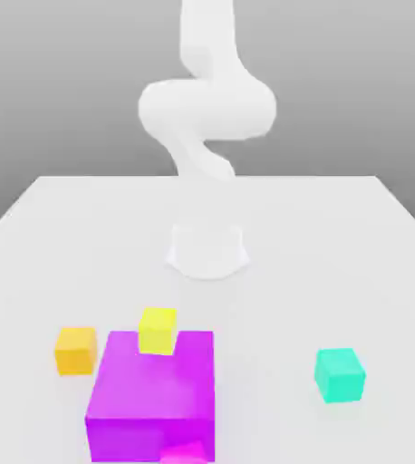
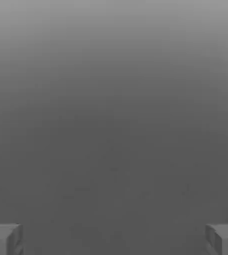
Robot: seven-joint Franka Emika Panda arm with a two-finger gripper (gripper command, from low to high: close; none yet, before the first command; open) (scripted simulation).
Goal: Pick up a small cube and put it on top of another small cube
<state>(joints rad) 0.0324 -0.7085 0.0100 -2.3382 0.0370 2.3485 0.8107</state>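
- The arm (image 1: 207, 113) rises from its base (image 1: 208, 251) at the middle of the white worktop (image 1: 356, 236) and bends well above it.
- The tool (image 2: 114, 239) is spread wide: in the hand view its two grey fingertips (image 2: 4, 239) stand far apart with nothing between them, against plain grey ground.
- A big purple block (image 1: 152, 394) sits on the worktop in front of the base, nearer the camera; it serves as the landmark here.
- The yellow cube (image 1: 158, 330) stands at the block's far edge, on the side toward the base. Whether it rests on the block or just behind it, I cannot tell.
- The orange cube (image 1: 75, 350) lies on the worktop just beside the block, toward the exterior view's left.
- The teal cube (image 1: 340, 375) lies on the worktop well apart from the block, toward the exterior view's right.
- A pink cube (image 1: 184, 453) shows at the block's near edge, cut off by the picture's border.
- No cube is stacked on another cube.
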